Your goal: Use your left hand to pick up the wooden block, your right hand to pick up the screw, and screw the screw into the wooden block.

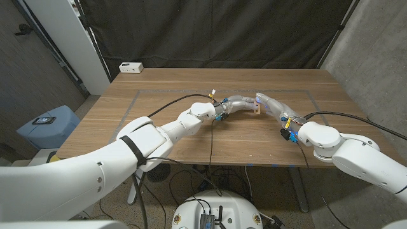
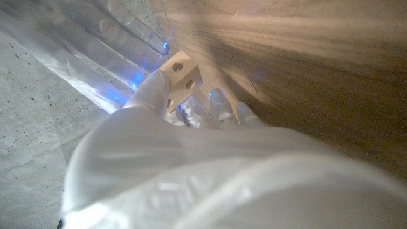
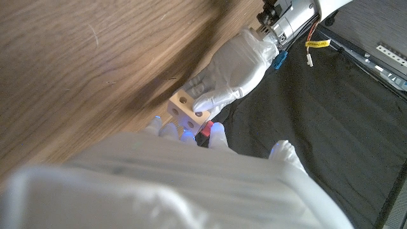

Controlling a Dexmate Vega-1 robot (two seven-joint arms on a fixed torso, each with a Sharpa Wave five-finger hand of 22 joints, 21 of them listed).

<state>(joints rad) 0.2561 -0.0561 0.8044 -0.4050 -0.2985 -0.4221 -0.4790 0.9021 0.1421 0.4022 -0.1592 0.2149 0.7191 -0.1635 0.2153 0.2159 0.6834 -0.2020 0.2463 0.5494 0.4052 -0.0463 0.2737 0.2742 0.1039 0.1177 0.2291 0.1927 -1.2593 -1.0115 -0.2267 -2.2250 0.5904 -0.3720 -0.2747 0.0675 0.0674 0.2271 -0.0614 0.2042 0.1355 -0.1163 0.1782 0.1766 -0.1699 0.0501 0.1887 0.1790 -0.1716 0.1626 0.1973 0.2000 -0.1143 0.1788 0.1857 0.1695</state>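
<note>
The wooden block (image 1: 257, 109) is a small pale cube with round holes in its faces, held above the table's middle. My left hand (image 1: 236, 104) grips it from the left; in the left wrist view its fingers (image 2: 152, 95) wrap the block (image 2: 181, 77). My right hand (image 1: 272, 105) meets the block from the right. In the right wrist view a small red piece, apparently the screw (image 3: 206, 129), sits near my right fingertips (image 3: 217, 131) against the block (image 3: 186, 112), with the left hand (image 3: 232, 69) behind it. The screw's shaft is hidden.
A white box (image 1: 131, 67) lies at the table's far left corner. A taped rectangle (image 1: 137, 102) marks the tabletop. Cables (image 1: 210, 137) hang from both wrists over the table's front. A blue stool (image 1: 49, 124) stands left of the table.
</note>
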